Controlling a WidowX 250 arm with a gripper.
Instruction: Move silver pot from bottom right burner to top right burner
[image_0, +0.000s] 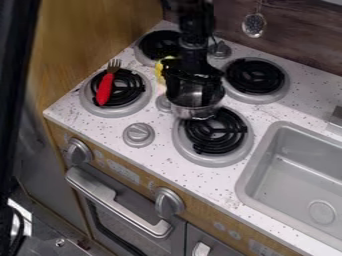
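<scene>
The black gripper (192, 82) hangs down from the top edge over the middle of the stove, right at the silver pot (194, 111). It covers the pot's upper part and much of its opening. The pot's rounded metal side shows below the gripper, overlapping the upper left edge of the bottom right burner (215, 131). Whether the pot touches the stove top is unclear. Up and to the right of the pot lies the top right burner (255, 76), with its black coil uncovered.
A red-handled fork (105, 89) lies across the bottom left burner (135, 105). Something yellow (161, 70) is partly behind the gripper, near the top left burner (159, 44). The sink (248, 176) is at the right, and a slotted utensil (254, 25) hangs at the back wall.
</scene>
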